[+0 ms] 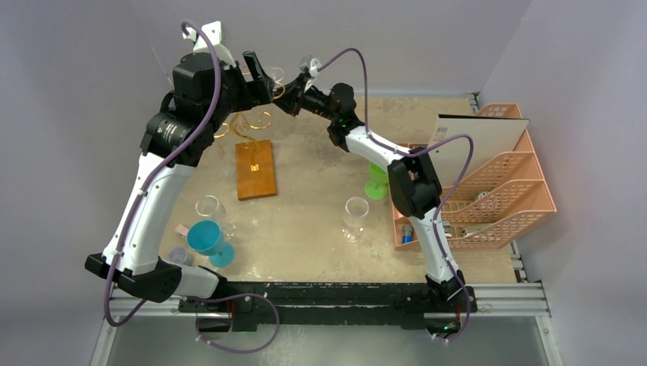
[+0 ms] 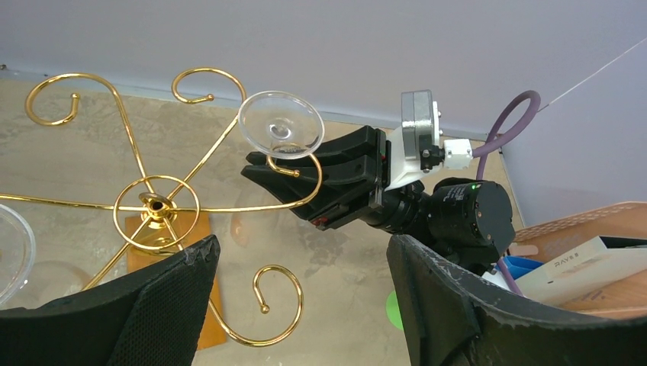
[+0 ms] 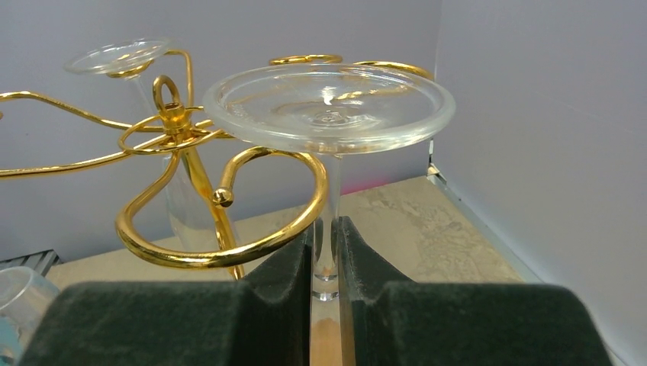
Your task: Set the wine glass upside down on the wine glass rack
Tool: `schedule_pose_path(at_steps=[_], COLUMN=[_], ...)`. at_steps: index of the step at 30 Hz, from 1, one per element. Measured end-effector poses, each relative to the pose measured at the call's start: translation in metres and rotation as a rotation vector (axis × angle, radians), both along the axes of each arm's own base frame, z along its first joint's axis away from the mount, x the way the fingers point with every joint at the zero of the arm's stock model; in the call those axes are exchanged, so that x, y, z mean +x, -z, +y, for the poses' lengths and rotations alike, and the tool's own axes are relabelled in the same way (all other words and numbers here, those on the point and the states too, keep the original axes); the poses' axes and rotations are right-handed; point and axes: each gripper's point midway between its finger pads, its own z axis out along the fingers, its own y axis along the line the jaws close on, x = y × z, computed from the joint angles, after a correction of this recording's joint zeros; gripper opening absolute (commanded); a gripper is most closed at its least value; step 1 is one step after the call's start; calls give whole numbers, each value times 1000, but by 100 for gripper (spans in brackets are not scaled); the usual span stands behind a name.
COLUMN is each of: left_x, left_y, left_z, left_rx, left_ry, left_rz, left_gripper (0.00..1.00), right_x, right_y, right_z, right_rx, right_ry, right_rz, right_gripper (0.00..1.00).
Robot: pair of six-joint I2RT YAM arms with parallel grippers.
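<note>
With your right tool [image 3: 326,252] clamped on the wine glass [image 3: 328,107] stem, lower its foot squarely onto the rack [image 3: 200,257] curl.

A beige, stone-patterned table [image 1: 313,213] fills the scene. Behind the table rises a plain, pale lilac back wall [image 1: 397,30]. A matching side wall [image 1: 587,69] stands along the table's right edge. A metal rail [image 1: 519,293] runs along the table's near edge. The light is soft and even.
</note>
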Motion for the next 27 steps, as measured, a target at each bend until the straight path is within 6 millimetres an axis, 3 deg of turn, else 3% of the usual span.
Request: schedule_pose_path(at_steps=[16, 27], left_x=[0, 1], left_y=[0, 0], left_z=[0, 2], left_rx=[2, 1], left_ry=[0, -4], left_rz=[1, 1], left_gripper=[79, 79], right_x=[-28, -36], right_y=[10, 11], right_z=[13, 7], right_rx=[-50, -1], right_ry=[-130, -128], right_rz=[-18, -17], right_gripper=[0, 0])
